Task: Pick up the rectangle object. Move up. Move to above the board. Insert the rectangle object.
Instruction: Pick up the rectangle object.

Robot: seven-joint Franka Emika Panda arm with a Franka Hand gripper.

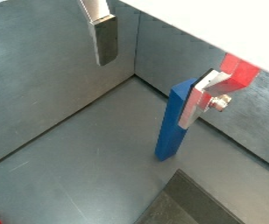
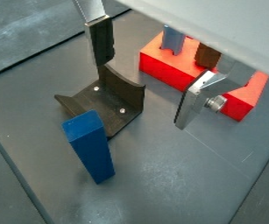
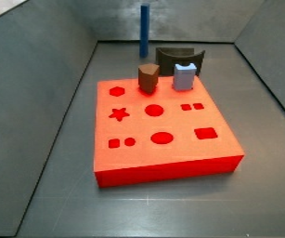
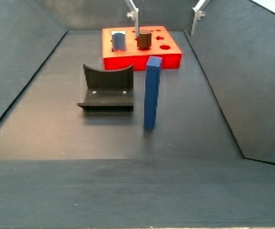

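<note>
Standing upright on the dark grey floor (image 4: 55, 116), the rectangle object (image 4: 153, 91) rests on its end with nothing gripping it. Grey walls enclose the floor on the sides, sloping outward in a side view.

Left to right in that side view: bare floor by the left wall, the fixture (image 4: 106, 88), then the blue bar just beside the fixture's right edge, then an open strip of floor up to the right wall. The board (image 4: 169, 59) lies at the far end, behind both, apart from the bar.

On the board in a side view, a brown prism (image 3: 148, 78) and a pale grey-blue block (image 3: 185, 75) stand at the back; star, circle and square cutouts are open in front.

The gripper (image 2: 148, 72) hangs above the floor with its plates spread wide, empty; one finger overlaps the bar in one wrist view. Bar top sits below the finger pads (image 2: 195, 103).
</note>
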